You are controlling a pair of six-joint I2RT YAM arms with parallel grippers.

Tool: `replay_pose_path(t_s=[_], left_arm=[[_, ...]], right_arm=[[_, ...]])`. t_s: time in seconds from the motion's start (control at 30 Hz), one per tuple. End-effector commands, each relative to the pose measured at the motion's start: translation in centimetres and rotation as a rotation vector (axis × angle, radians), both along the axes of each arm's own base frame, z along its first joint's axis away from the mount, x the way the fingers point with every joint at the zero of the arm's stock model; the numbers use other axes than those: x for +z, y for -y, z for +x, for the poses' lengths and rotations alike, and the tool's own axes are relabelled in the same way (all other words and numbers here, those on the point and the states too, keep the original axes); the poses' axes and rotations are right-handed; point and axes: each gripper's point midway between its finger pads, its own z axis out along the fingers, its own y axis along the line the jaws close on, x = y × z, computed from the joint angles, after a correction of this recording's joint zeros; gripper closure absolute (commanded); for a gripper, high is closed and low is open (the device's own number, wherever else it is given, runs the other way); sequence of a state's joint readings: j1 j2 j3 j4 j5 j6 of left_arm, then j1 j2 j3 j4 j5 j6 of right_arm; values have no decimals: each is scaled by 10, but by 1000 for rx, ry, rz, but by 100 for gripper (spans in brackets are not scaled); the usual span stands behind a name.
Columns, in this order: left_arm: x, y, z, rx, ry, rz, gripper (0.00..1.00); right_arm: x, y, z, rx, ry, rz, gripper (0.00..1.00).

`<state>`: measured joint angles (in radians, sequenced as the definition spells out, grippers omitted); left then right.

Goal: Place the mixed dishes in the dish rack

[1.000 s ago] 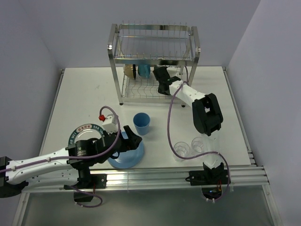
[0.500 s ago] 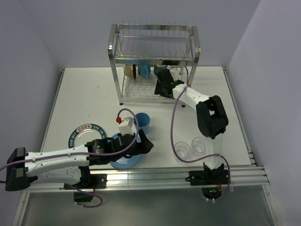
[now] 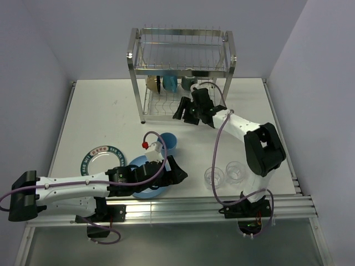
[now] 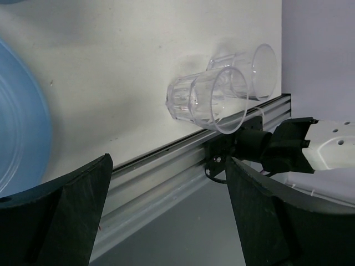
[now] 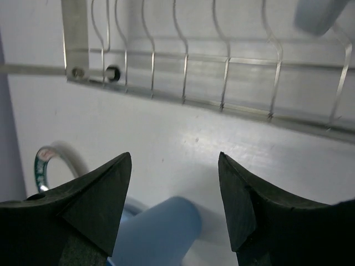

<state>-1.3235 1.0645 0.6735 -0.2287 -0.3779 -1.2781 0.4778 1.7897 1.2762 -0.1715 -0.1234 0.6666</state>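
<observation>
Toppling could be caused if the two clear glasses (image 4: 211,100), stood well in front of the dish rack (image 3: 180,61), are clipped by the wide-open, empty left end effector (image 4: 169,185), the right end effector (image 5: 175,191) at the rack's front being likewise spread and empty.

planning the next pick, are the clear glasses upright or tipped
Upright: both clear glasses stand on their bases, open rims facing up.

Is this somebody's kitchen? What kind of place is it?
Probably a robot lab, not a kitchen. The left arm and right arm are bolted to a metal rail at the edge of a white table, plain walls box it in, and a rack and some dishes, cups and glasses are the only kitchenware.
</observation>
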Motion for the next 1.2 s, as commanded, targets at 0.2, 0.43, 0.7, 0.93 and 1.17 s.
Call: replay_pose_path(t_s=[0.2, 0.43, 0.7, 0.93, 1.17], left_arm=[[10, 24, -10, -32, -6, -53, 13], [12, 26, -19, -37, -1, -86, 15], [-2, 75, -10, -68, 22, 38, 15], [-15, 124, -1, -106, 20, 102, 14], [-55, 141, 0, -133, -34, 192, 18]], right_arm=[[39, -14, -81, 148, -27, 191, 30], [49, 43, -141, 35, 106, 2, 30], [62, 112, -208, -141, 163, 11, 31], [113, 175, -250, -265, 298, 42, 30], [131, 199, -275, -292, 344, 85, 30]])
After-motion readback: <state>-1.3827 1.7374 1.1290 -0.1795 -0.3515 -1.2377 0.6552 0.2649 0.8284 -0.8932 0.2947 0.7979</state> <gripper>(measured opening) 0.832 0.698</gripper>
